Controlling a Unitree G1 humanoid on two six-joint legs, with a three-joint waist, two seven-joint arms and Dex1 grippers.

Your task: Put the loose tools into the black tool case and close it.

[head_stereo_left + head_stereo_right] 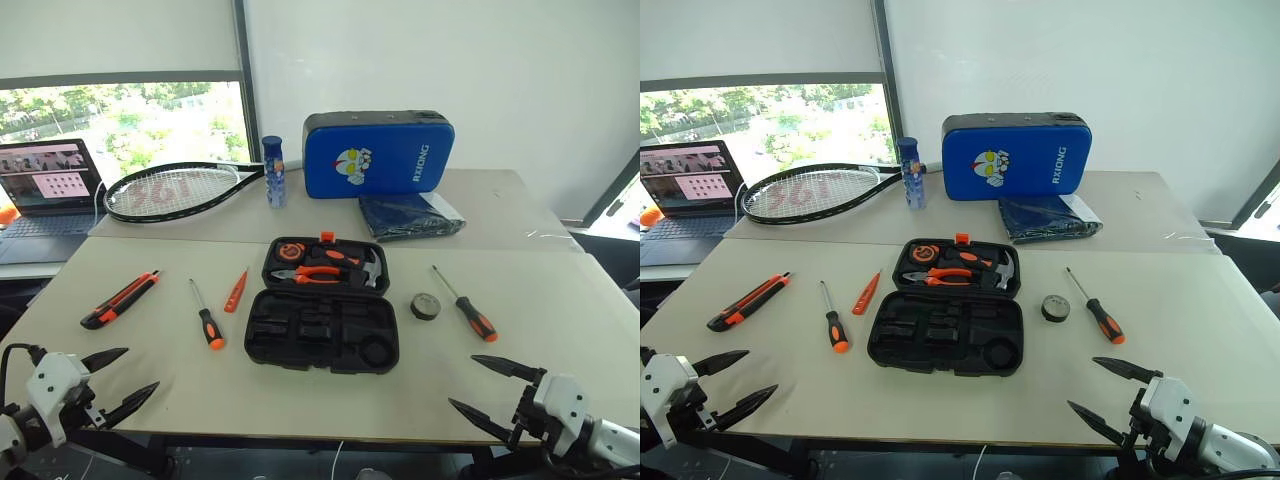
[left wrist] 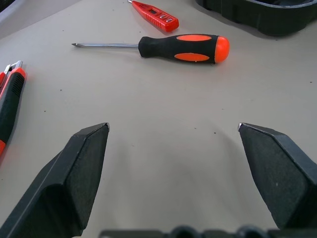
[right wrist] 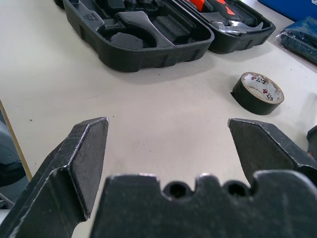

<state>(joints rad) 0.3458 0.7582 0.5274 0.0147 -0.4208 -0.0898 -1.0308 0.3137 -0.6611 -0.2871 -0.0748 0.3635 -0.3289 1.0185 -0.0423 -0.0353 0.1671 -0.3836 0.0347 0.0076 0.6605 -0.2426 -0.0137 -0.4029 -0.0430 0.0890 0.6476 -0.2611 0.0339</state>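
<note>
The black tool case [image 1: 322, 330] lies open mid-table, with pliers and a hammer in its far half. Left of it lie a slim orange tool [image 1: 236, 290], an orange-handled screwdriver [image 1: 207, 317] and an orange-black utility knife [image 1: 120, 299]. To the case's right sit a black tape roll [image 1: 426, 306] and a second screwdriver [image 1: 466, 307]. My left gripper [image 1: 118, 378] hovers open at the near left edge, short of the screwdriver [image 2: 178, 47]. Open as well, my right gripper [image 1: 484, 388] is at the near right, short of the tape roll [image 3: 257, 92].
A black racket [image 1: 175, 190], a blue bottle [image 1: 274, 172], a blue padded bag [image 1: 378, 153] and a folded dark cloth [image 1: 410, 215] sit on the far table. A laptop [image 1: 45, 190] stands at the far left.
</note>
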